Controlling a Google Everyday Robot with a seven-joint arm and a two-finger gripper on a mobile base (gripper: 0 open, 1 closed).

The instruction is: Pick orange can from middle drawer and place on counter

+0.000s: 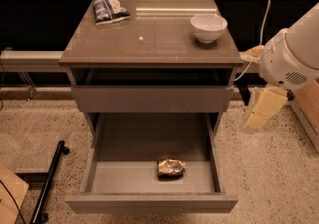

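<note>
My jaws, pale cream at the end of my white rounded arm (291, 56), hang right of the cabinet, level with the closed upper drawer front (152, 99). They are fully open. The crushed golden-orange metal can (171, 168) lies well apart from them, on the paler floor of the pulled-out grey-brown middle drawer (149, 203), near its front. The glossy grey-brown tabletop (149, 44) carries a white bowl (209, 27) and a blue-white snack bag (108, 8).

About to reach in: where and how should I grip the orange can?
Probably from straight above: the orange can lies crushed, wider left-to-right, on the middle drawer floor, its walls blocking side approaches. Pinch across its short front-to-back width. The gripper hangs right of the cabinet.
</note>
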